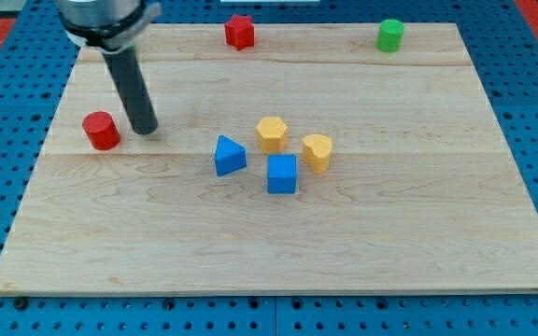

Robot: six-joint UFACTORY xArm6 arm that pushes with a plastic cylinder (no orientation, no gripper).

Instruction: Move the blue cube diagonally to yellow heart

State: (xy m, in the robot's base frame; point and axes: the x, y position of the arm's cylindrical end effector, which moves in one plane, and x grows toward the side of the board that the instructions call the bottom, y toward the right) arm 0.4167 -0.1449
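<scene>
The blue cube (282, 175) sits near the board's middle. The yellow heart (317, 152) lies just up and to the right of it, almost touching. My tip (144, 130) is on the board's left side, far to the left of the blue cube and right beside the red cylinder (101, 130). The rod rises from the tip toward the view's top left.
A blue triangular block (229, 156) lies left of the cube. A yellow hexagonal block (272, 133) lies above it. A red star-like block (240, 32) and a green cylinder (390, 35) stand at the wooden board's (278, 252) top edge.
</scene>
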